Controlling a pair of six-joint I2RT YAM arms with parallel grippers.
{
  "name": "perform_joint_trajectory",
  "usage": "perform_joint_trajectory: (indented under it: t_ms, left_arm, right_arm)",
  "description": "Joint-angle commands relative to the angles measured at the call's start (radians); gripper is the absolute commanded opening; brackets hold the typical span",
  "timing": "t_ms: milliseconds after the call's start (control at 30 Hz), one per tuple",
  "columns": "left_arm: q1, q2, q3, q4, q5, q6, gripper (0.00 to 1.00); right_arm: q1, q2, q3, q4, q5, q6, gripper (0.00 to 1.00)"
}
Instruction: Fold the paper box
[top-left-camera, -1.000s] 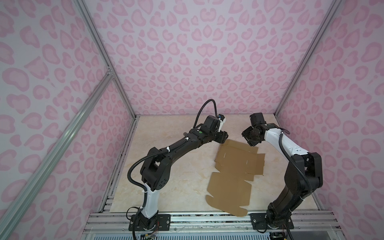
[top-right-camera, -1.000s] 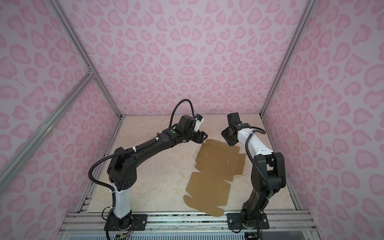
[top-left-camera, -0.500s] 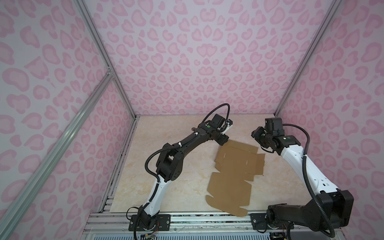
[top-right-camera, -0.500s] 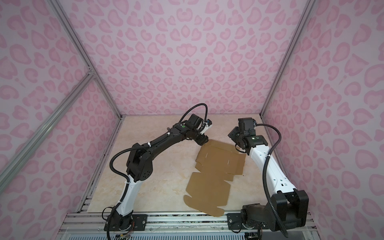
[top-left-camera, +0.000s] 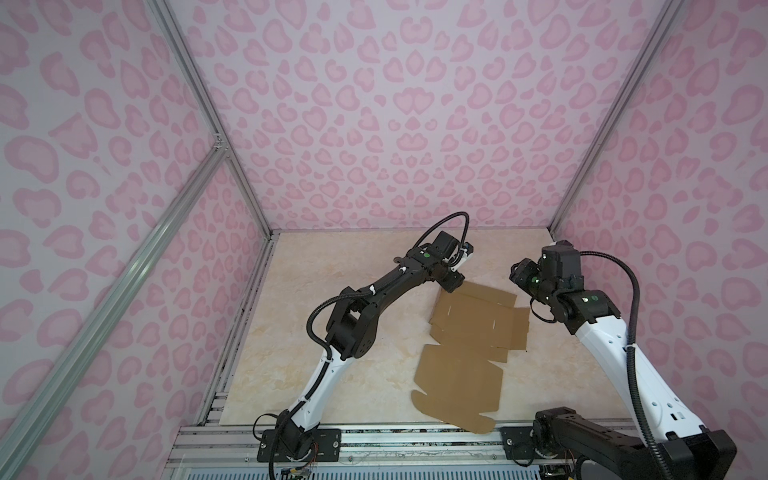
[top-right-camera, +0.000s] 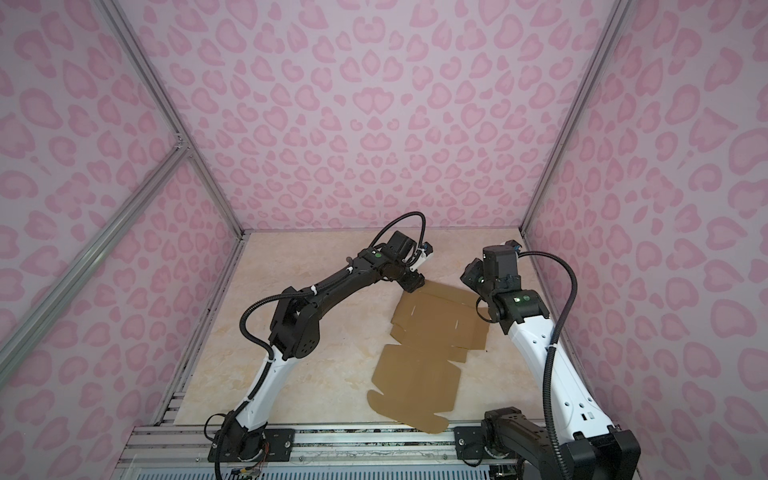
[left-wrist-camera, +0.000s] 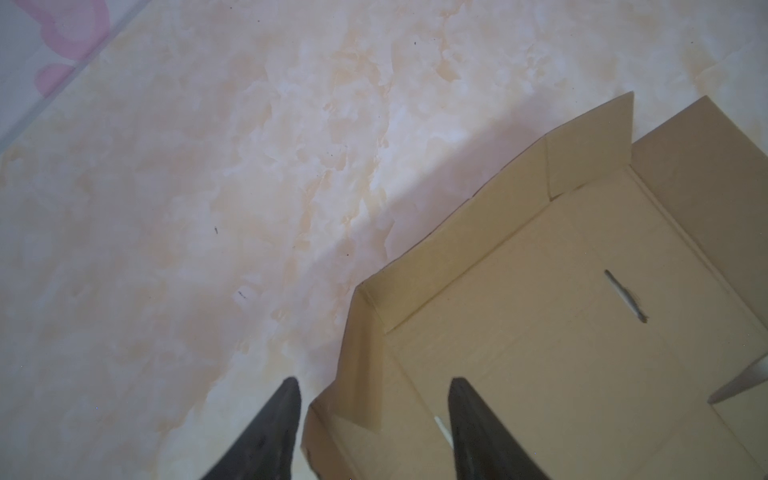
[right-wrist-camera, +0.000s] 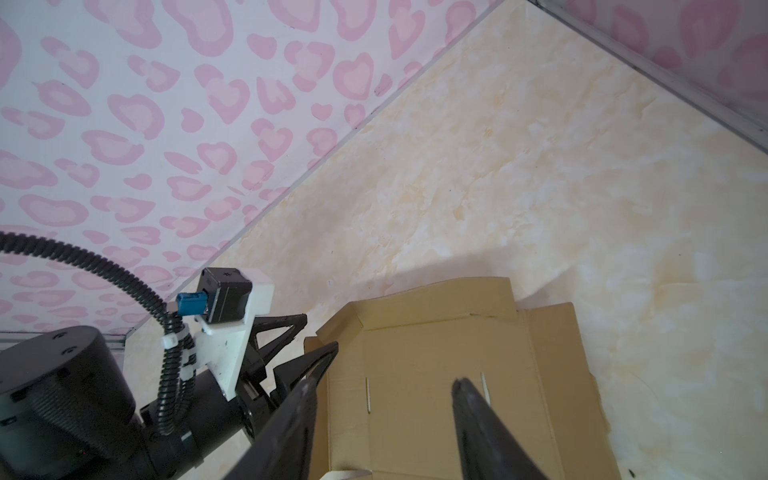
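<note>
Both finger pairs were spread and empty, left fingers (left-wrist-camera: 276, 432) straddling a raised flap (left-wrist-camera: 349, 399) of the paper box (top-left-camera: 469, 332); light, springy card, judged best pinched at flap edges.

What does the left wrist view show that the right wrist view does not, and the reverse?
Left wrist view only: a close-up of the raised side flap of the paper box, its corner inside the open left gripper. Right wrist view only: the open right gripper, the left arm's camera and black cable. Both: the box, a slit in it, the marble table, a pink patterned wall.
</note>
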Motion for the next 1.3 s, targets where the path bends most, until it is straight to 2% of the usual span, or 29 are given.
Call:
perform_joint_trajectory:
  t_ms: [0,400,933,1000,1100,1267]
  left_arm:
    - [0.001,0.025,0.02,-0.007,-0.016,0.003,0.6]
    - [0.001,0.058,0.046,-0.011,0.004,-0.006,0.58]
    - [0.002,0.06,0.043,-0.034,0.007,-0.004,0.38]
    - [0.003,0.057,0.042,-0.038,-0.001,-0.003,0.39]
    - [0.007,0.042,0.031,-0.042,-0.018,-0.002,0.48]
    - [0.023,0.016,0.002,-0.05,-0.025,-0.001,0.49]
  right_arm:
    - [0.005,-0.017,-0.015,-0.006,0.024,-0.03,0.55]
    - [0.022,-0.055,-0.027,-0.007,0.042,-0.045,0.55]
    - [0.031,-0.067,-0.026,-0.012,0.056,-0.042,0.56]
    - [0.03,-0.068,-0.025,-0.013,0.055,-0.044,0.56]
    - [0.031,-0.07,-0.024,-0.015,0.054,-0.046,0.56]
    - [0.031,-0.074,-0.033,-0.015,0.052,-0.046,0.56]
